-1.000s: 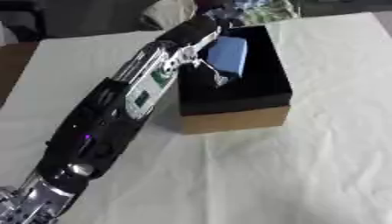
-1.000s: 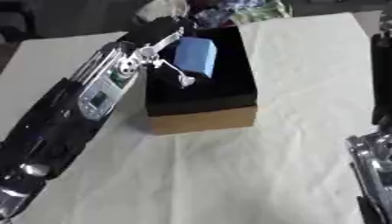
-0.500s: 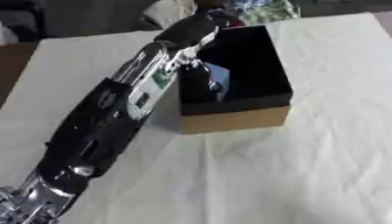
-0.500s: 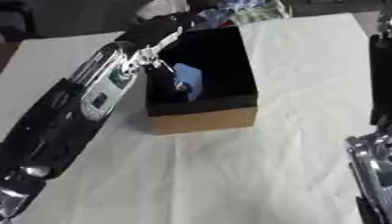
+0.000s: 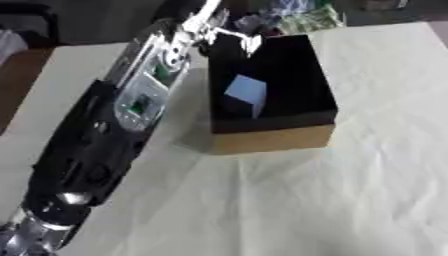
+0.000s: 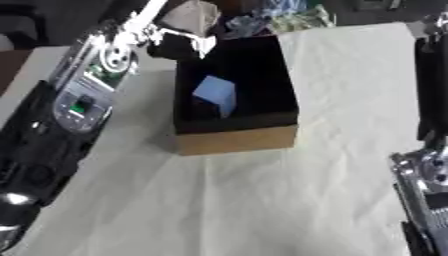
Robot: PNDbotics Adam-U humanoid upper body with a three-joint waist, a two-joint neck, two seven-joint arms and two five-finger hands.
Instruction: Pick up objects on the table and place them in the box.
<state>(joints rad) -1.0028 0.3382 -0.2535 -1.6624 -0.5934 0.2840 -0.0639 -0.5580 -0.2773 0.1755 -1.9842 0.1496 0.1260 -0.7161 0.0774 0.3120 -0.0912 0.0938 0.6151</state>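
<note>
- Box [image 5: 271, 140]: black inside, tan cardboard outside, open at the top, sitting on the table [image 5: 350, 200], which is covered in a pale cloth. All positions below are given relative to this box.
- Blue block [image 5: 246, 90]: inside the box, toward its left half, tilted with one light blue face turned up. Nothing is touching it.
- Left arm [image 5: 122, 130]: comes in from the lower left and runs up along the left side of the box. Black casing, with a silver section showing a small green patch.
- Left hand [image 5: 206, 22]: at the far left corner of the box, above the rim. The fingers look relaxed and spread, and they hold nothing. One pale fingertip [image 5: 254, 44] hangs over the rim of the box.
- Right arm [image 6: 429, 165]: shows only in the right eye view, well to the right of the box, as a dark upright bar with a silver part below it. The hand itself cannot be made out, so the state of its fingers cannot be told.
- Clutter [image 5: 297, 12]: crinkled green and blue items lie just beyond the far side of the box, at the edge of the table.
</note>
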